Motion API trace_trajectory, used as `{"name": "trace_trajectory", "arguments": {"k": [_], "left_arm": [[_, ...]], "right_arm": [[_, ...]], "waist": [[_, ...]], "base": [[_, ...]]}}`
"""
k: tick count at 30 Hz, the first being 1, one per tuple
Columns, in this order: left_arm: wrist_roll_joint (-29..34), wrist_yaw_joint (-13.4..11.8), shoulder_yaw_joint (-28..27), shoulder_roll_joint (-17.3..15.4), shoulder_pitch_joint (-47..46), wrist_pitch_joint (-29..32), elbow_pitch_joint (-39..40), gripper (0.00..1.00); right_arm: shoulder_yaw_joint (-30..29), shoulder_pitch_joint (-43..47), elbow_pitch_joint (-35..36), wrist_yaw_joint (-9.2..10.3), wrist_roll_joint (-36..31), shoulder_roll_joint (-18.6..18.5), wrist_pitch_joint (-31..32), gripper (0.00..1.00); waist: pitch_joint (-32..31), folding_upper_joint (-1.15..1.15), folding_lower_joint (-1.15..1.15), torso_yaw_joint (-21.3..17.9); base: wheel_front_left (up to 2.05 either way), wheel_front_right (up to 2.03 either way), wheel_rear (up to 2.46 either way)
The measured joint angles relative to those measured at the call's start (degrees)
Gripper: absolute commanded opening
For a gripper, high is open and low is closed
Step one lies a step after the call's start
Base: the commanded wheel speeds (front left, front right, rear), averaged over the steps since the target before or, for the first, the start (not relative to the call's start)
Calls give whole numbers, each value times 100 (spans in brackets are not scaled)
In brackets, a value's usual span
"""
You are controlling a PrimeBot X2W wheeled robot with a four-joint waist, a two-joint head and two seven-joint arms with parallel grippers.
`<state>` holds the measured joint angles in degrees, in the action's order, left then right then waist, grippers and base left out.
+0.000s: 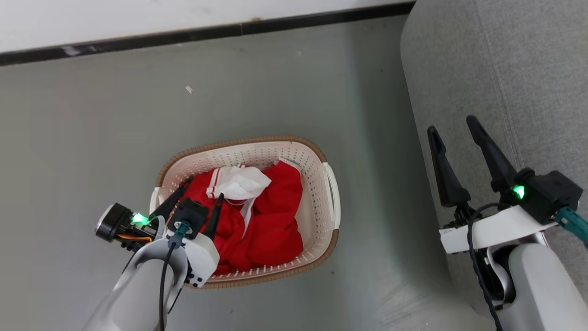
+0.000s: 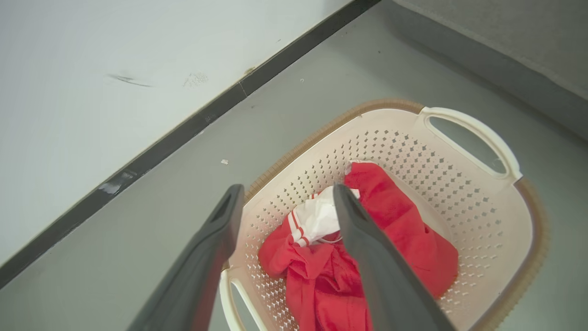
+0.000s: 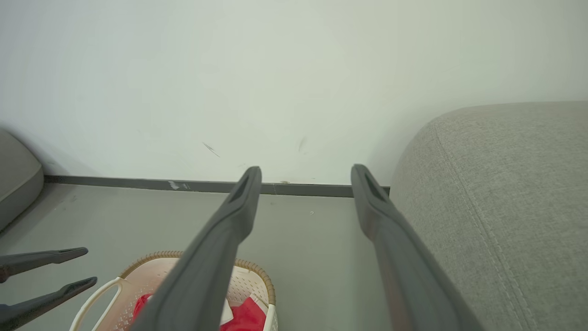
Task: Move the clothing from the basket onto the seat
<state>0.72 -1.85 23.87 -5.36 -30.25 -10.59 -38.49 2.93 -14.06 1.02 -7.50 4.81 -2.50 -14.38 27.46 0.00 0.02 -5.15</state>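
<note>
The red clothing with white panels lies bunched in the cream basket on the grey floor. My left gripper hovers open over the basket's left end, its fingers spread above the clothing and holding nothing. The basket shows its perforated walls and a side handle in the left wrist view. My right gripper stands open in the air at the left edge of the grey seat, empty. In the right wrist view the seat is on the right and the basket at the bottom.
A white wall with a dark baseboard runs behind the basket. Bare grey floor surrounds the basket. A second grey cushion edge shows at the far left of the right wrist view.
</note>
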Motion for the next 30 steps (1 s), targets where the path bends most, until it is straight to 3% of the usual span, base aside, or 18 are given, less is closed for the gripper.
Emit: {"name": "trace_trajectory", "arguments": {"k": [30], "left_arm": [[287, 40, 5, -209, -1165, 52, -1276, 100]], "right_arm": [[208, -1141, 86, 0, 134, -7, -8, 100]], "waist": [[1578, 0, 0, -485]], "base": [[0, 0, 0]]}}
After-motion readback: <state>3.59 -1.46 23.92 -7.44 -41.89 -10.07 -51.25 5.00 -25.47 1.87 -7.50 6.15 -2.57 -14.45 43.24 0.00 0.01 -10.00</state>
